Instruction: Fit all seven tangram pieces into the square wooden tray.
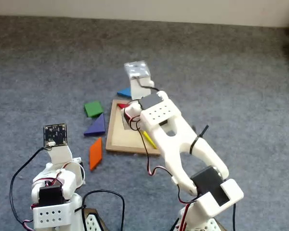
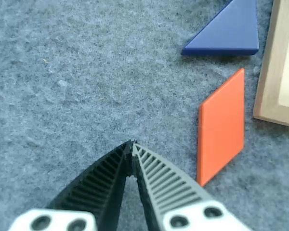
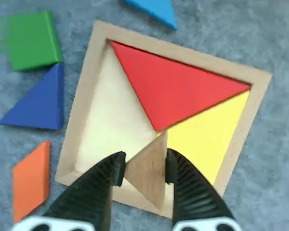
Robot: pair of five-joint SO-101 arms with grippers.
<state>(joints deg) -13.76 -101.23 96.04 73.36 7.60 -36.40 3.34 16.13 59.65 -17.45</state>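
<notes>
The square wooden tray [image 3: 82, 110] holds a red triangle [image 3: 173, 91] and a yellow triangle [image 3: 207, 139] side by side. My right gripper [image 3: 144, 166] is shut on a small brown triangle [image 3: 149, 180], held over the tray's near edge beside the yellow piece. On the carpet beside the tray lie a green square [image 3: 31, 41], a dark blue triangle [image 3: 38, 103], an orange parallelogram [image 3: 31, 180] and a light blue triangle [image 3: 156, 8]. My left gripper [image 2: 131, 147] is shut and empty, low over bare carpet, a short way from the orange parallelogram [image 2: 221, 127].
Grey carpet covers the whole surface. The right arm [image 1: 168, 125] stretches across the tray [image 1: 118, 144] in the high view and hides part of it. Loose pieces [image 1: 95, 153] lie between the tray and the left arm [image 1: 55, 159]. A pale wall edge runs along the back.
</notes>
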